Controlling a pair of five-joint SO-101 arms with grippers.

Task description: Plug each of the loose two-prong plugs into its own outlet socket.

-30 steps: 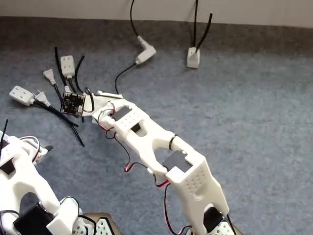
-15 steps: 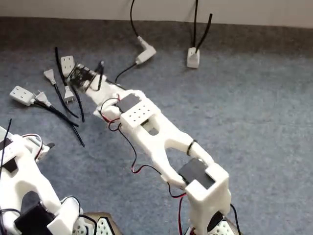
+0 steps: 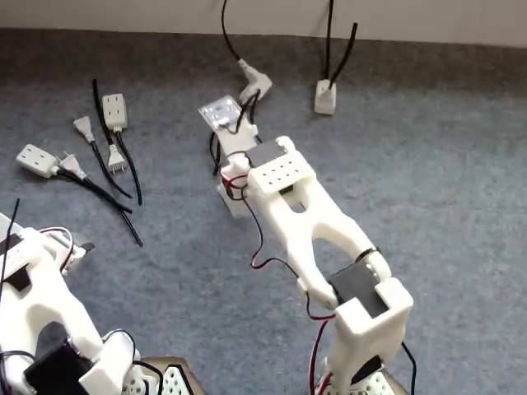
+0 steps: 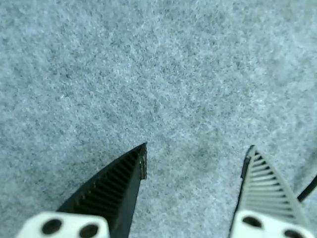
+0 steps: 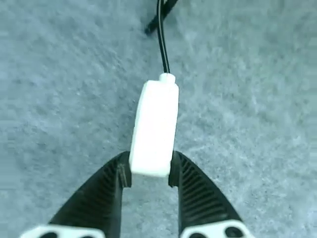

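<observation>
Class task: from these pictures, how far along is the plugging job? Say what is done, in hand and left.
Done: perhaps two pairs, the corded ones at the back middle and back right; whether they are fully seated is unclear. In hand: the right hand is shut on a white corded block. Left: the farther plug, nearer plug and small socket lie apart, as do the flat socket and the plug beside it; the left hand is open over carpet.
</observation>
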